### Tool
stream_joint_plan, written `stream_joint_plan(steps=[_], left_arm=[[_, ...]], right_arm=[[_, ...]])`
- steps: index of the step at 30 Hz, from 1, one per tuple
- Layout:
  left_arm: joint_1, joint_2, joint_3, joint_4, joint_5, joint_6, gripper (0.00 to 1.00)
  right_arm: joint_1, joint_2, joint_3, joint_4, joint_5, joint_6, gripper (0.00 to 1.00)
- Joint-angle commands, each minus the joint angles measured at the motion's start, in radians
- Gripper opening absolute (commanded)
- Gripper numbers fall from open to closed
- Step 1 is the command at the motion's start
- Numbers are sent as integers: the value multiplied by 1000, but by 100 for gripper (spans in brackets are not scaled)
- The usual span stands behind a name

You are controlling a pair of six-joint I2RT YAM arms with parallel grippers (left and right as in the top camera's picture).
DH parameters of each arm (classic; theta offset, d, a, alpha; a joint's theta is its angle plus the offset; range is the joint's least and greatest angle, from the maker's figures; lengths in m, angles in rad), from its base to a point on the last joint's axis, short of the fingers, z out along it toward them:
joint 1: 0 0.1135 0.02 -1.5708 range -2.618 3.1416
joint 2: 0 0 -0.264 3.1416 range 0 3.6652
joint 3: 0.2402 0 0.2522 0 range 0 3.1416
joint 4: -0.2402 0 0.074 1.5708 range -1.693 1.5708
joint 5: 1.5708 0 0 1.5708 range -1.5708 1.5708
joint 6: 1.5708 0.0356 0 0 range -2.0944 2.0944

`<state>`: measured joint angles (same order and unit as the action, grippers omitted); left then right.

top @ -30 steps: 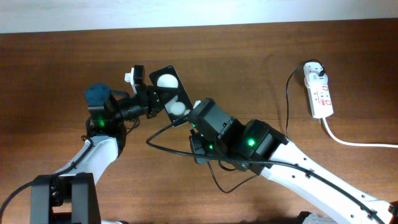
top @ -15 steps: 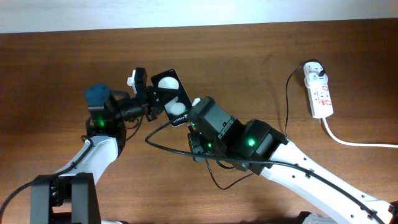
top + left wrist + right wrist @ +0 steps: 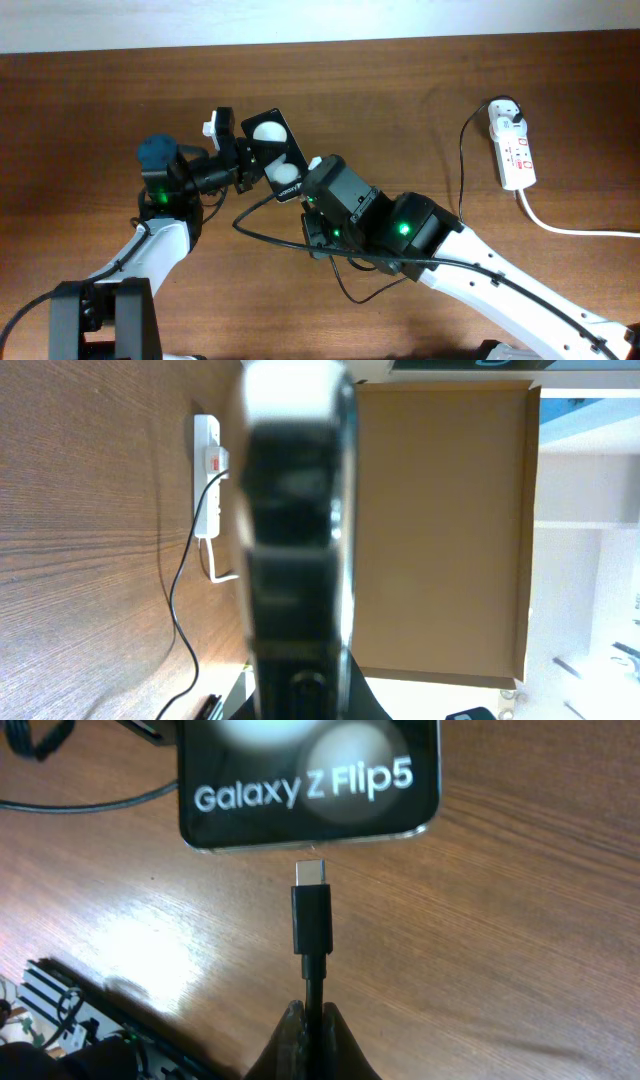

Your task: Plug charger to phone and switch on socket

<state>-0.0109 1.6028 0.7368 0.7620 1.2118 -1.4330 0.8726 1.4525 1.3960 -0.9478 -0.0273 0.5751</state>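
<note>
Where the wooden table [image 3: 400,90] extends far beyond both grippers, the socket [image 3: 513,150] lies flat, well apart from them, with its thick white cord [image 3: 570,228] trailing away. The left gripper [image 3: 238,152] is clamped on the phone [image 3: 275,150], with the phone's lettered end toward the right gripper [image 3: 310,1020]. The right gripper is pinched tight on the charger [image 3: 311,975], just behind its plug [image 3: 311,915]. Ahead of those fingers, the plug's metal tip points at the phone's lettered edge. It is just short of the edge, not touching it. The plug body is wholly outside the phone.
</note>
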Motion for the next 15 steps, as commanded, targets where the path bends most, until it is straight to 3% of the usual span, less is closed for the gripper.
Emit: stream_joint_plan(steps=[1,15], left_arm=[[2,0,14,7,-6,21,0],[2,0,14,0,51,-40,0]], right_arm=[[6,9,1,24,-6,-3,4],[6,9,1,24,-2,-3,4]])
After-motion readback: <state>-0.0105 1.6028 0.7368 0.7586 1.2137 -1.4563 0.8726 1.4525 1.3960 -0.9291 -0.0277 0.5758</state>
